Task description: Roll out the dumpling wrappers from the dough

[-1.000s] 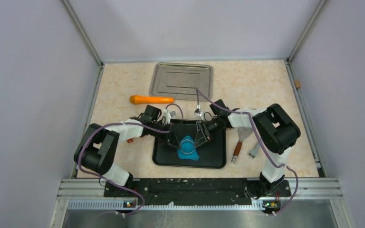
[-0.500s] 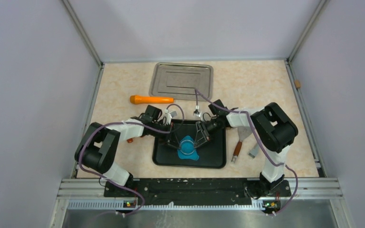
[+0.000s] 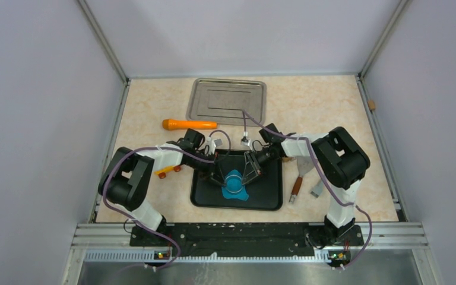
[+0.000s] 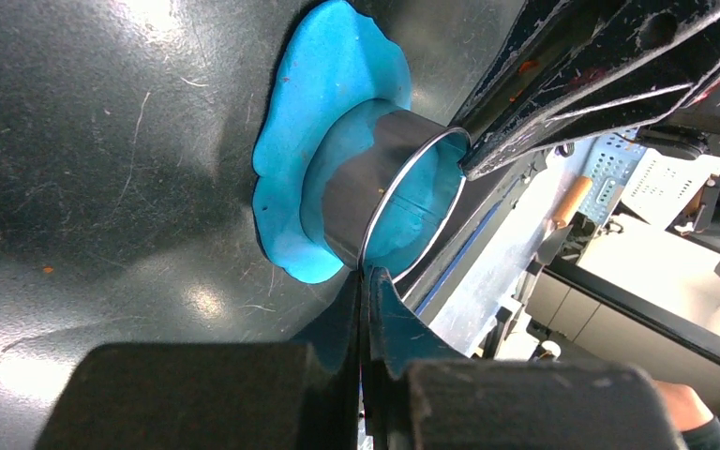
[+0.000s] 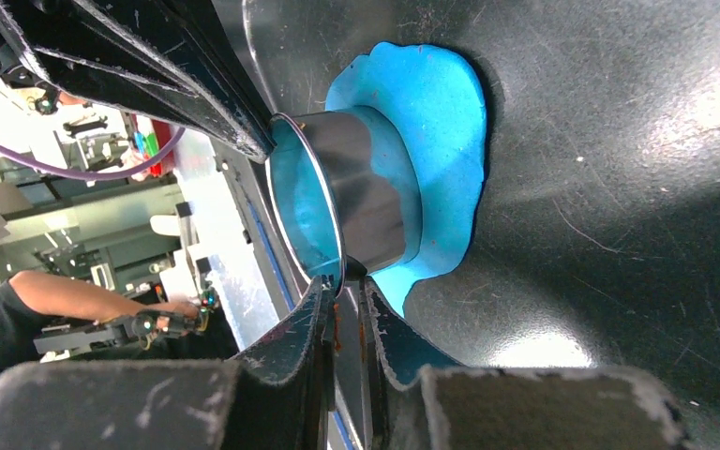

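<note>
The dough (image 3: 236,191) is a flattened bright blue sheet on the black tray (image 3: 267,196). A metal ring cutter (image 3: 234,178) stands pressed into it, with blue dough filling its inside. My left gripper (image 3: 219,177) is shut on the ring's left rim; the left wrist view shows its tips (image 4: 366,274) pinching the cutter (image 4: 375,178) above the dough (image 4: 309,112). My right gripper (image 3: 249,172) is shut on the opposite rim; the right wrist view shows it (image 5: 347,281) on the cutter (image 5: 366,197) and the dough (image 5: 431,112). No separate dumpling wrappers show.
An orange rolling pin (image 3: 190,124) lies behind the black tray, with a steel tray (image 3: 227,101) beyond it. A brown-handled scraper (image 3: 297,185) lies right of the black tray. A small orange object (image 3: 167,172) sits left of it.
My left forearm has shifted slightly back, uncovering more of the small orange object. Both grippers stay on the cutter over the dough.
</note>
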Motion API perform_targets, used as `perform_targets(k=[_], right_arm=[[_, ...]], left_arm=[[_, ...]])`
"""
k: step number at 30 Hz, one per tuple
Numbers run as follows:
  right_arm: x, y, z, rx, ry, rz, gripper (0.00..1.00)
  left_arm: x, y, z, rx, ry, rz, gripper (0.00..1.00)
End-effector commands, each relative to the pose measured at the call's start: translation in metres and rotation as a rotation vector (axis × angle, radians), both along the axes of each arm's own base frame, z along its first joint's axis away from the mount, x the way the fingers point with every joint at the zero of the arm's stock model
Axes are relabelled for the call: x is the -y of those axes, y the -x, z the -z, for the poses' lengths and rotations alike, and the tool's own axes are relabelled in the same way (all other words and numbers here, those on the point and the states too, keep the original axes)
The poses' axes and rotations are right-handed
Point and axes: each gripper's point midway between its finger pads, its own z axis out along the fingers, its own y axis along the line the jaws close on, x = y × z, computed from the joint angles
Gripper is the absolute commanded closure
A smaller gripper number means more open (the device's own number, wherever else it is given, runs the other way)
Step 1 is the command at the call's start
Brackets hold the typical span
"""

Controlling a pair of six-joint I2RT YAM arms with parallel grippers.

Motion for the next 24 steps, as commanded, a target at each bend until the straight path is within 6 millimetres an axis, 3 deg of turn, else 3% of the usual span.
perform_targets(k=[1, 7, 16, 19, 22, 24], right_arm=[[0.030, -0.007, 0.065, 0.121, 0.265, 0.008, 0.95], [0.051, -0.015, 0.084, 0.195, 0.446, 0.037, 1.00], [0.041, -0.013, 0.080, 0.254, 0.458, 0.015, 1.00], [0.013, -0.028, 0.043, 0.314, 0.308, -0.014, 1.00], [-0.018, -0.046, -0.018, 0.406, 0.135, -0.039, 1.00], [-0.030, -0.052, -0.059, 0.459, 0.049, -0.060, 0.93]], left_arm=[[-0.056, 0.003, 0.070, 0.023, -0.394, -0.043, 1.00], [-0.061, 0.007, 0.075, 0.002, -0.430, -0.053, 1.00], [-0.065, 0.009, 0.074, -0.012, -0.459, -0.063, 1.00], [-0.059, -0.013, 0.051, 0.099, -0.422, -0.075, 1.00], [-0.045, -0.035, 0.010, 0.224, -0.337, -0.080, 1.00], [-0.035, -0.049, -0.021, 0.296, -0.282, -0.052, 0.94]])
